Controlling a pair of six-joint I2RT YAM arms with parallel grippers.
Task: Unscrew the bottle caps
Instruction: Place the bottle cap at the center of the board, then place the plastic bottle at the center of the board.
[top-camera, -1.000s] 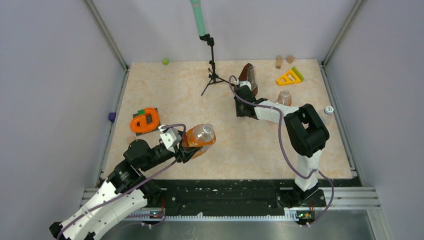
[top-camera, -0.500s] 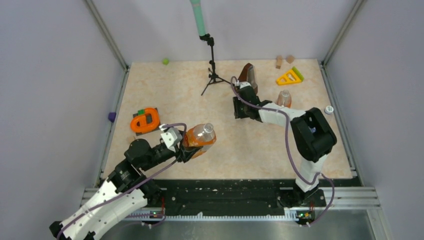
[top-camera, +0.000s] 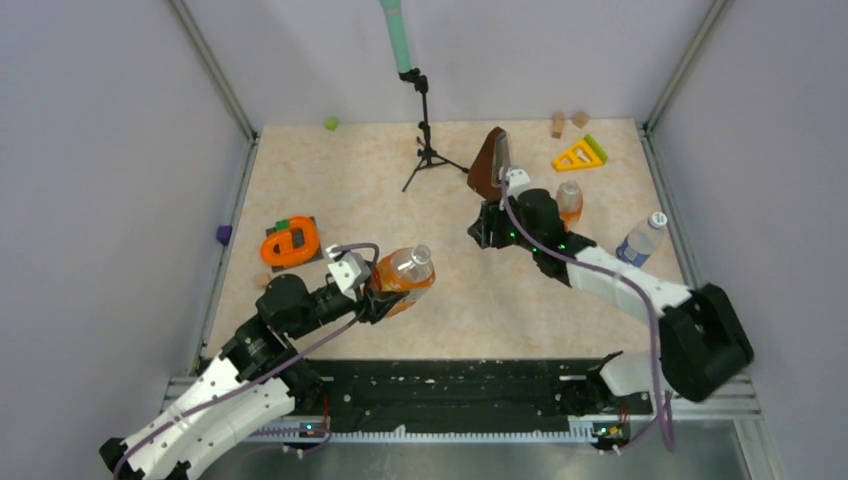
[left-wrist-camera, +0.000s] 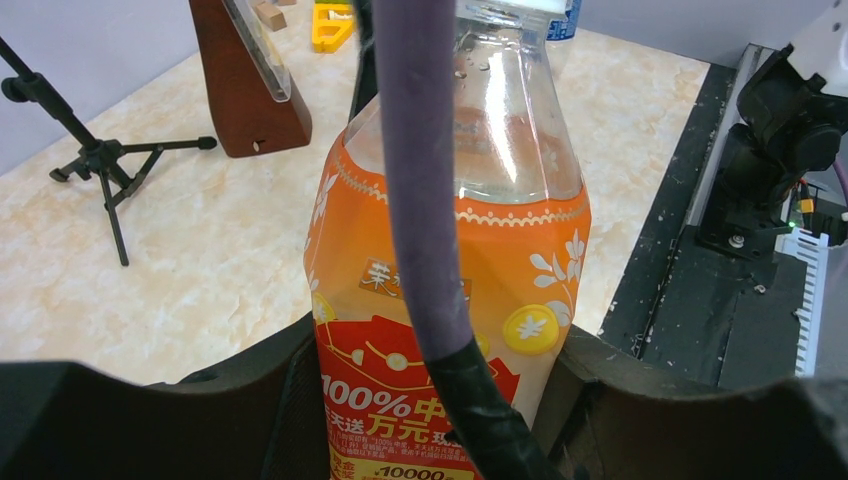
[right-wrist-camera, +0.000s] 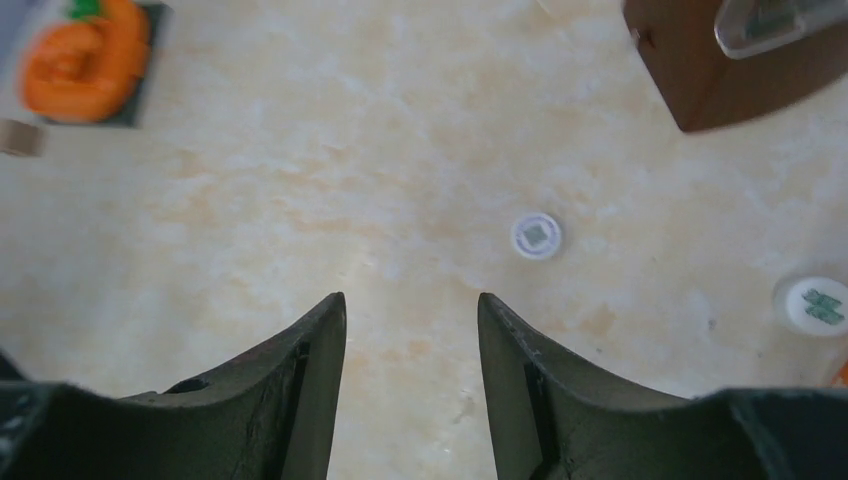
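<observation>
My left gripper (left-wrist-camera: 440, 400) is shut on the squat orange bottle (left-wrist-camera: 520, 250), held tilted above the table at front left (top-camera: 400, 275). Its clear neck shows no cap. My right gripper (right-wrist-camera: 410, 297) stands open over bare table near the brown metronome (top-camera: 492, 160), nothing between its fingers. A loose white cap (right-wrist-camera: 537, 236) lies on the table just ahead of it. The slim orange bottle (top-camera: 569, 200) stands to the right, and its white cap (right-wrist-camera: 818, 305) shows at the frame's right edge. The clear bottle with a blue label (top-camera: 638, 240) carries its cap (top-camera: 657, 218).
A black tripod stand (top-camera: 425, 150) stands at the back centre. An orange toy on a dark tile (top-camera: 290, 242) sits at the left. A yellow triangle (top-camera: 580, 153) and wooden blocks (top-camera: 558, 122) lie at the back right. My purple cable (left-wrist-camera: 415, 180) crosses in front of the held bottle.
The right arm's elbow swung out to the right and toward the front, uncovering the clear bottle. The right gripper opened, staying near the metronome. The left arm and its bottle barely moved.
</observation>
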